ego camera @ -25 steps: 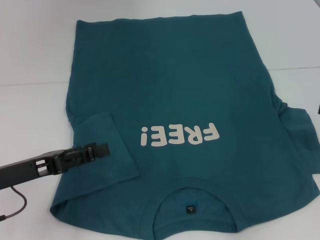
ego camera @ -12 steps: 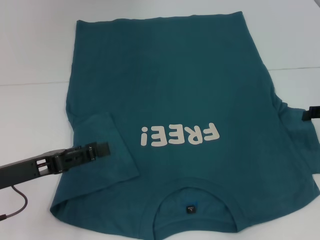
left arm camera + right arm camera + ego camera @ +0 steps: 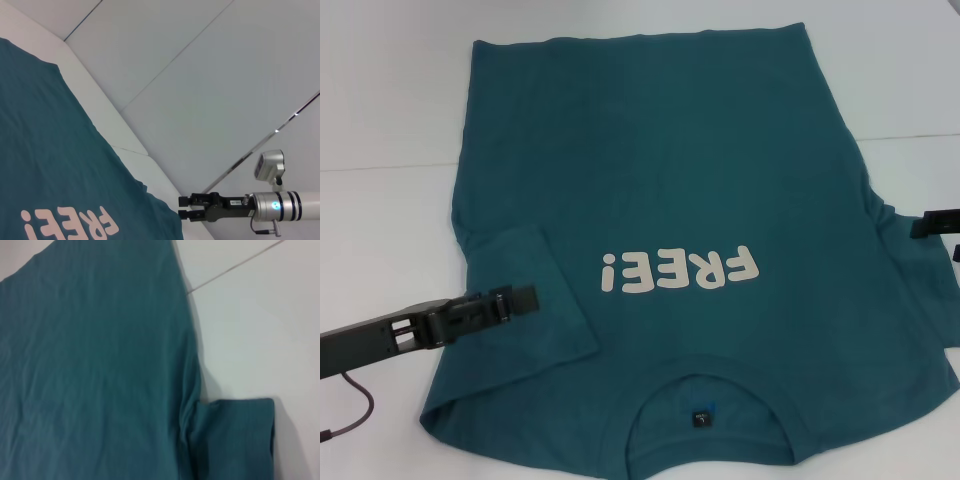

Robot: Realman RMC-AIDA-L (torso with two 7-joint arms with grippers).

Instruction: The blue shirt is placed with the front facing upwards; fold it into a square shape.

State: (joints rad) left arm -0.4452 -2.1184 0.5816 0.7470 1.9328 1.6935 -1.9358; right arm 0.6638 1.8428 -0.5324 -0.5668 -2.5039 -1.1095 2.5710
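The blue shirt (image 3: pixel 670 190) lies flat on the white table, front up, its cream "FREE!" lettering (image 3: pixel 680 270) upside down in the head view. Its collar with a small dark tag (image 3: pixel 700 418) is at the near edge. One sleeve (image 3: pixel 520 300) is folded in over the body on the left. My left gripper (image 3: pixel 525 298) hovers over that folded sleeve, holding nothing. My right gripper (image 3: pixel 925 226) comes in at the right edge above the other sleeve (image 3: pixel 920 270), which lies spread out. From the left wrist view the right gripper (image 3: pixel 185 207) shows open and empty. The spread sleeve (image 3: pixel 235 440) also shows under the right wrist.
The white table (image 3: pixel 380 100) surrounds the shirt, with a seam line (image 3: pixel 380 167) running across it. A dark cable (image 3: pixel 355 410) hangs under the left arm at the near left.
My right gripper has come into view from the right edge and moved left toward the spread sleeve. The left arm and the shirt have not moved.
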